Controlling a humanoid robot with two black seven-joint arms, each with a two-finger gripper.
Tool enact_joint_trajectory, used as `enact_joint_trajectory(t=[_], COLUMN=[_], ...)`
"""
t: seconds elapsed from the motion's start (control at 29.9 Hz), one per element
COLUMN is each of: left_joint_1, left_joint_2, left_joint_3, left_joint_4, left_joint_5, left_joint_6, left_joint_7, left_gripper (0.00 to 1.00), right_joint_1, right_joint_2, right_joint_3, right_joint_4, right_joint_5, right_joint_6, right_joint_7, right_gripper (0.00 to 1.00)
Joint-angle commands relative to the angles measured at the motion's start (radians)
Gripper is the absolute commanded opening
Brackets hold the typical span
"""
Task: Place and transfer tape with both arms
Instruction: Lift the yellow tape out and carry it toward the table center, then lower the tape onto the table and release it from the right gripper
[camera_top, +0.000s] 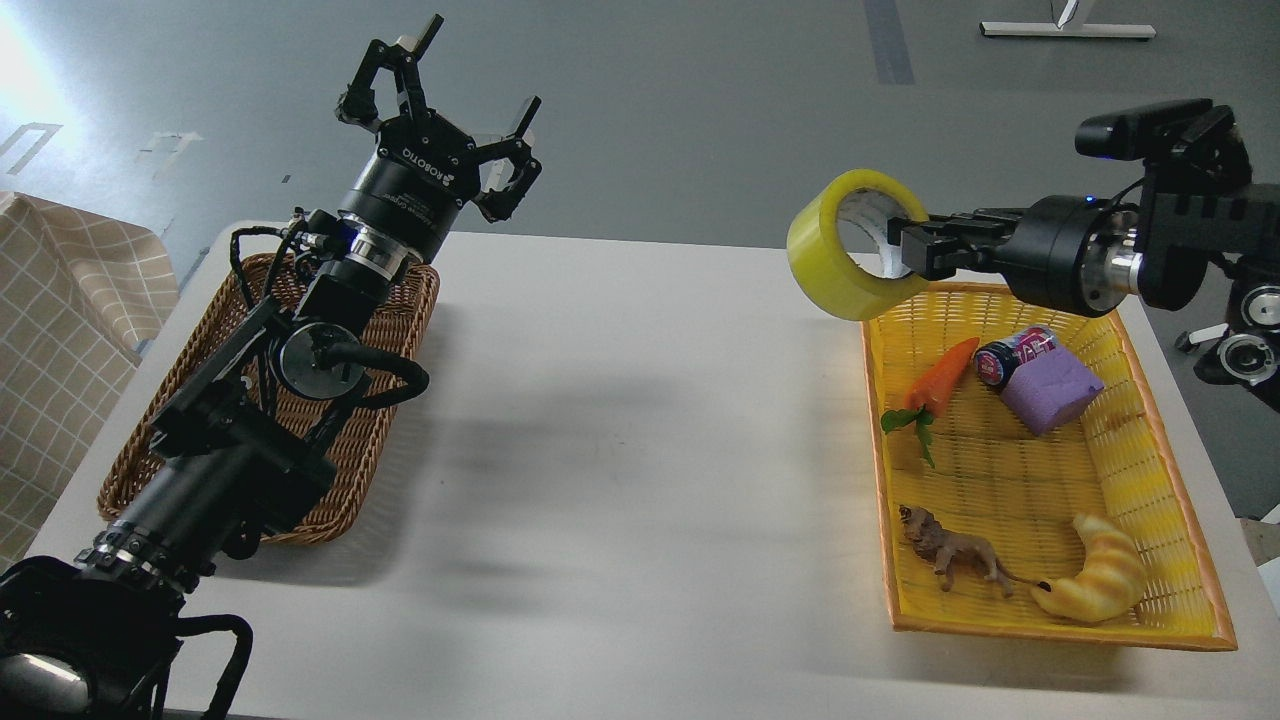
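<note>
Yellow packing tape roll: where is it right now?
Head view, right side: the yellow packing tape roll is held aloft by the right gripper, above the yellow woven basket's far-left corner.

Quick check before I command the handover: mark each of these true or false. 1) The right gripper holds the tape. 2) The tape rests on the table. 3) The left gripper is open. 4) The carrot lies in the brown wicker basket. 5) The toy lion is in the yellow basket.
1) True: the right gripper is shut on the tape, fingers gripping its wall.
2) False: the tape hangs in the air above the far left corner of the yellow basket.
3) True: the left gripper has its fingers spread, holding nothing.
4) False: the carrot lies in the yellow basket, not the brown wicker basket.
5) True: the toy lion stands there, beside the croissant toy.
</note>
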Motion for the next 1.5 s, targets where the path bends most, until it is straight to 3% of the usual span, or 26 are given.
enact_joint_trajectory(t=[0.0, 0.23, 0.4, 1.1, 1.47], left_joint_1=[0.000, -0.003, -0.003, -0.006, -0.005], left_joint_2=[-0.001, 0.002, 0.001, -0.007, -0.005], left_joint_3=[0.000, -0.002, 0.000, -0.003, -0.012], left_joint_4=[-0.001, -0.001, -0.001, -0.005, -0.007], left_joint_5=[0.000, 0.000, 0.000, 0.000, 0.000], left_joint_6=[0.000, 0.000, 0.000, 0.000, 0.000], left_joint_7=[0.000, 0.000, 0.000, 0.000, -0.001], left_gripper=[0.98, 0.98, 0.98, 0.98, 0.98], right_joint_1=[0.059, 0.139, 0.134, 0.125, 0.125], right_joint_2=[0.099, 0.317, 0.409, 0.630, 0.632], right_joint_3=[-0.065, -0.160, -0.234, -0.368, -0.425], right_joint_4=[-0.086, -0.293, -0.353, -0.569, -0.600], right_joint_5=[0.002, 0.002, 0.002, -0.015, -0.017], right_joint_6=[0.000, 0.000, 0.000, 0.000, 0.000], right_joint_7=[-0.002, 0.000, 0.001, -0.002, -0.003], right_gripper=[0.00, 0.00, 0.00, 0.00, 0.00])
